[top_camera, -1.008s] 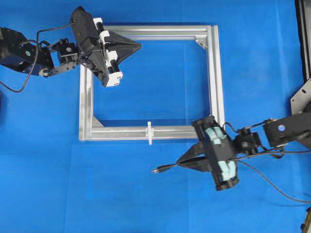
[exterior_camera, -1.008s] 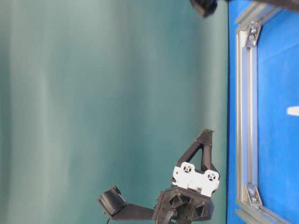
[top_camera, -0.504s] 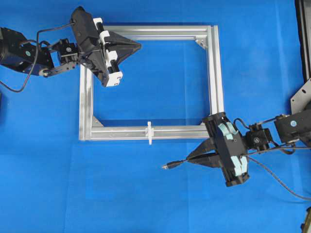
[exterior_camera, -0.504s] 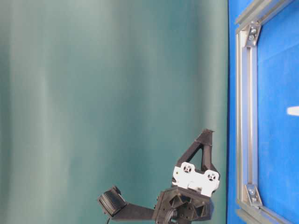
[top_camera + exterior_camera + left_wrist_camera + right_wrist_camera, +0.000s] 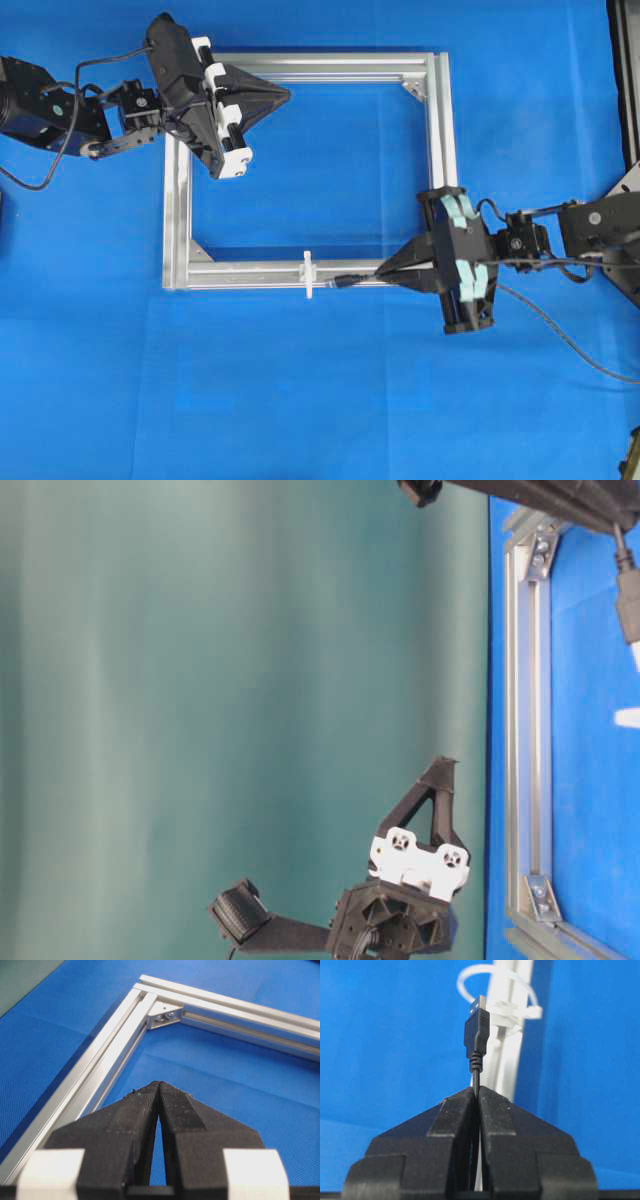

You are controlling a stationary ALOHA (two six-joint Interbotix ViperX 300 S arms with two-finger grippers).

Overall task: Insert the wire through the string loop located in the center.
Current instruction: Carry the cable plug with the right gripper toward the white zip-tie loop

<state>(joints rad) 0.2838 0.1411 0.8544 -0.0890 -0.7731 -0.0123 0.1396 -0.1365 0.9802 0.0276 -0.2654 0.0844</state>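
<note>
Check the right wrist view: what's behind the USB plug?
Behind the USB plug, held by the right gripper, stands the white string loop on the aluminium frame. The plug covers part of the loop's opening.

Robotics lab test rig: counter (image 5: 330,420) covered in blue cloth, square aluminium frame (image 5: 441,150) at frame centre, plain teal backdrop (image 5: 200,680) left in table-level view.

The overhead view looks straight down on the blue table (image 5: 300,400) and takes in the whole frame (image 5: 440,150) and both arms. The table-level view sits low at the front side, turned sideways, sharing the frame's edge. Each wrist view looks close along its own closed fingers; the right one shares the loop (image 5: 495,990) with the overhead.
</note>
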